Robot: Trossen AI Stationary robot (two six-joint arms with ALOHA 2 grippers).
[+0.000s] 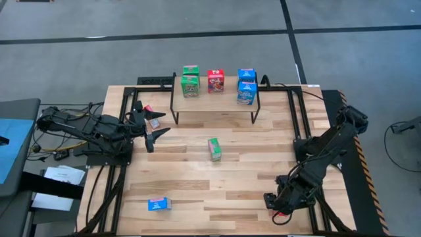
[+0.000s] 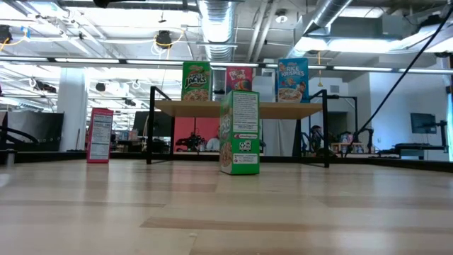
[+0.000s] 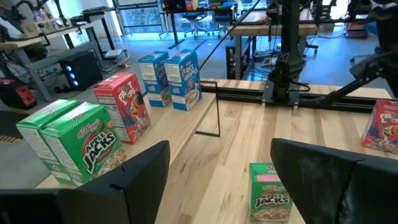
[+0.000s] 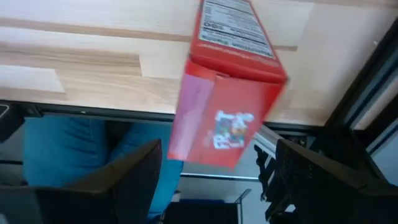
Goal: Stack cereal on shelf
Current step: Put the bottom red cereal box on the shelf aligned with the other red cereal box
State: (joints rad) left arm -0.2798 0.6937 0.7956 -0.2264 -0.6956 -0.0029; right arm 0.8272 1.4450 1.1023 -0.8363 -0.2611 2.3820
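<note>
The shelf [image 1: 214, 105] is standing at the far end of the surface [image 1: 250, 178], and 5 cereal boxes are sitting on it. There are 2 green ones [image 1: 190, 80], 1 red one [image 1: 216, 81] and 2 blue ones [image 1: 247, 85], put together by color, so it looks like each color is getting its own spot. 4 boxes are waiting down on the surface. A green box [image 1: 214, 149] is standing in the middle. A blue box [image 1: 158, 205] is lying near the front. A red box [image 2: 100, 134] is standing by the shelf's left legs. Another red box [image 4: 230, 118] is sitting right at the front edge, on the right side. The left pincer [image 1: 155, 126] is hanging near the shelf's left end. Its fingers are apart and holding nothing, and it is pointing at the green box, which may be the next one to grab. The right pincer [image 1: 275, 207] is hanging over that front red box with its fingers apart on both sides of it. It does not seem to be squeezing it. Only the right wrist view is showing that box well, because the arm is hiding most of it from above. The low view is showing which boxes are standing up, but it is missing the blue box at the front.
</note>
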